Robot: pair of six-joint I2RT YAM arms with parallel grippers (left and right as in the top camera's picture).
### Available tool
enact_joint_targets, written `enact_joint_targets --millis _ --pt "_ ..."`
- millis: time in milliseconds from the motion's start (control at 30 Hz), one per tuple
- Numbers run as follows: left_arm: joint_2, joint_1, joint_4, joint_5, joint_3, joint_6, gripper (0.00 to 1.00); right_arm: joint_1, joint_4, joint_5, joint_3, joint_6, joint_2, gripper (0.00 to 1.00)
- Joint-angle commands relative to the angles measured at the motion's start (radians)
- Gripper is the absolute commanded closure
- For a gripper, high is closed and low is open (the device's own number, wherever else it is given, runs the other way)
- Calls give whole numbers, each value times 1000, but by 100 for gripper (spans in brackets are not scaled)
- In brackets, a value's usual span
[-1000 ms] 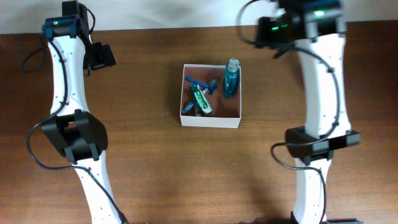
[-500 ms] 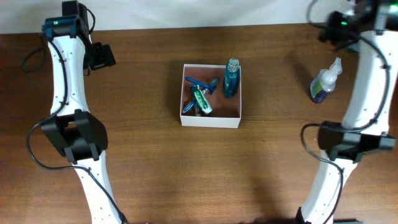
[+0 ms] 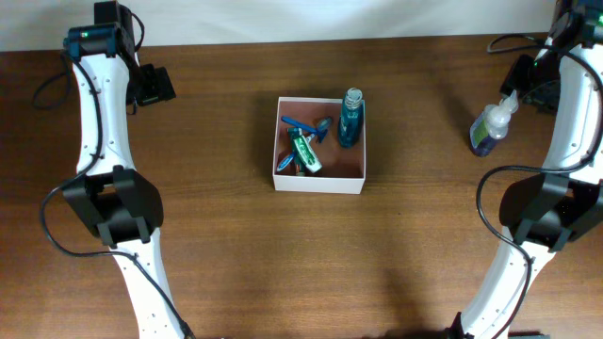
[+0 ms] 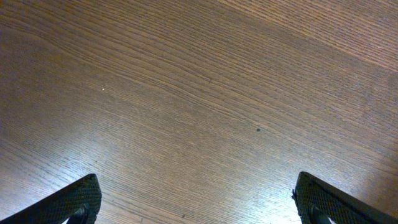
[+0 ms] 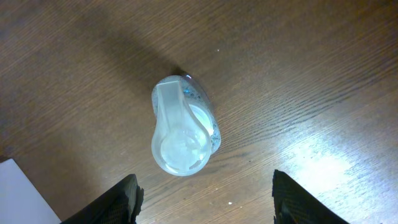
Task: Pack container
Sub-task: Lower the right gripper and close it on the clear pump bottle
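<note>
One pump bottle (image 3: 488, 130) stands upright, well apart from the container (image 3: 318, 185)

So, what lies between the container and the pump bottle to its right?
Only bare table; the overhead view shows nothing between the container and the pump bottle.

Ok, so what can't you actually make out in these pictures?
- Each of the small items in the container: in the overhead view they are too small and overlapping to name.
- Label of the pump bottle: the right wrist view looks down on its cap, and the overhead view is too small.
- Body of the right gripper: only fingertips show, cut by the wrist view's bottom edge.
- Body of the left gripper: only fingertips show, in the bottom corners.
</note>
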Motion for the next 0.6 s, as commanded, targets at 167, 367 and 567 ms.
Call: enact_joint_targets --millis 167,367,567 --pt "-17 4 0 -11 -5 5 1 -3 38 -40 -8 -89 -9 39" --pt "-17 4 0 -11 -5 5 0 -3 45 -87 -13 -124 -8 39" --pt "-17 4 0 -11 -5 5 1 -5 46 -85 -13 -126 -2 39"
